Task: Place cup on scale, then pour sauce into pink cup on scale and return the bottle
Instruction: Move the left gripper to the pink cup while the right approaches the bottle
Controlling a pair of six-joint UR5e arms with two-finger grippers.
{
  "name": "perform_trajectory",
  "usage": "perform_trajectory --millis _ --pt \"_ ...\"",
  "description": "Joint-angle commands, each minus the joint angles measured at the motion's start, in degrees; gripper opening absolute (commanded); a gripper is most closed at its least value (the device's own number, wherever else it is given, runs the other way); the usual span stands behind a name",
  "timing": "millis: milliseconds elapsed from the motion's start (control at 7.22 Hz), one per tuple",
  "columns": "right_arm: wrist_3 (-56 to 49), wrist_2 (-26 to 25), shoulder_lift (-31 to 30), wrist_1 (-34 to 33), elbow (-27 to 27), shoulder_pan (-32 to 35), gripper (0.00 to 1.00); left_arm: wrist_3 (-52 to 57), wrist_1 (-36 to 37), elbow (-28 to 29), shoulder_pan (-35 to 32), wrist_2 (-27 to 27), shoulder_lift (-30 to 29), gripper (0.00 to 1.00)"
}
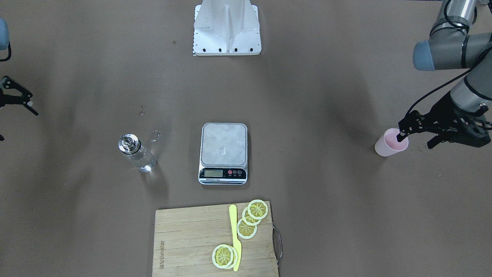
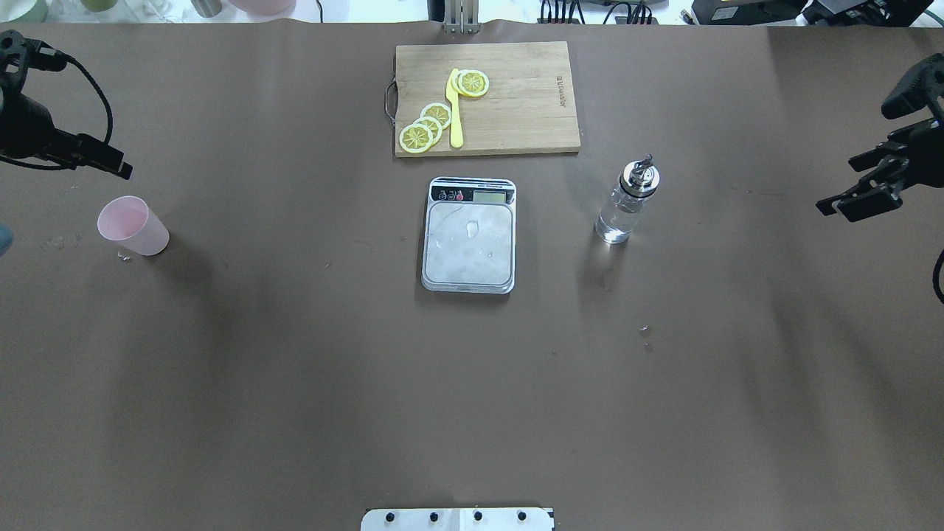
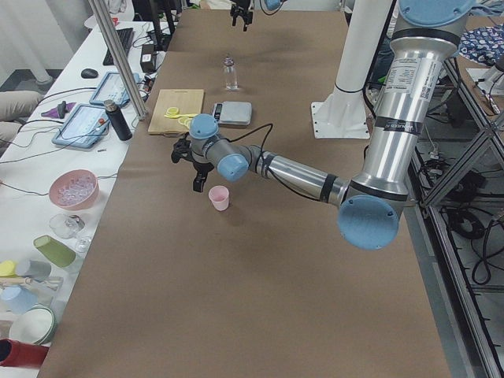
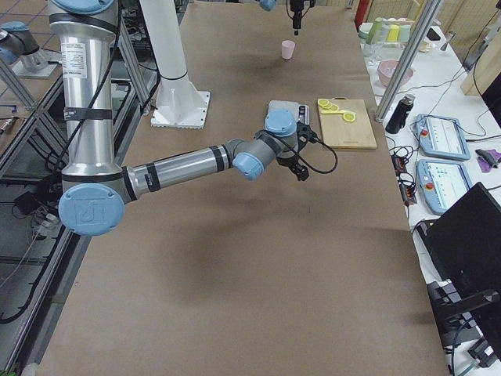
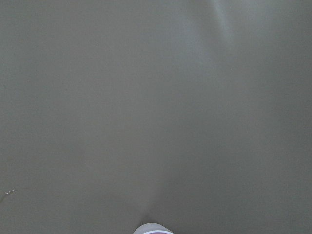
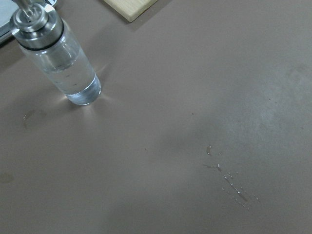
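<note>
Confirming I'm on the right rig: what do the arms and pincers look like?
The left arm and right arm are silver-grey tubes with pale blue joint caps, black bands and a white label. The left pincer and right pincer are black, two-fingered, each fed by a looping black cable.

Soft, even overhead light — broad faint shadows on the table (image 2: 295, 383); glints ring the bottle (image 6: 63, 68)

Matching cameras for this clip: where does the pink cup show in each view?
Front-facing: cup far right.
Overhead: cup far left.
Exterior left: cup near centre.
Exterior right: cup top, far end.
Left wrist: cup rim at bottom edge.
Right wrist: not in it.
Shared landmark: the scale mid-table.
</note>
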Motion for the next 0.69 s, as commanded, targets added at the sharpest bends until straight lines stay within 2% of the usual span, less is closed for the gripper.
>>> perform_trajectory --millis 0,277,554 --pt "1.1 -1.2 3.1 1.0 -1.1 -3.6 1.00 5.2 0.1 2.2 0.1 0.0 0.2 0.97" --pt "6.0 -4.9 3.6 7.2 -3.0 -8.6 1.00 5.4 0.5 2.6 0.1 0.2 0.4 0.97" --pt "7.7 -7.4 3.9 9.3 -4.2 -11.8 1.00 6.2 0.5 4.1 0.4 2.1 0.4 0.97"
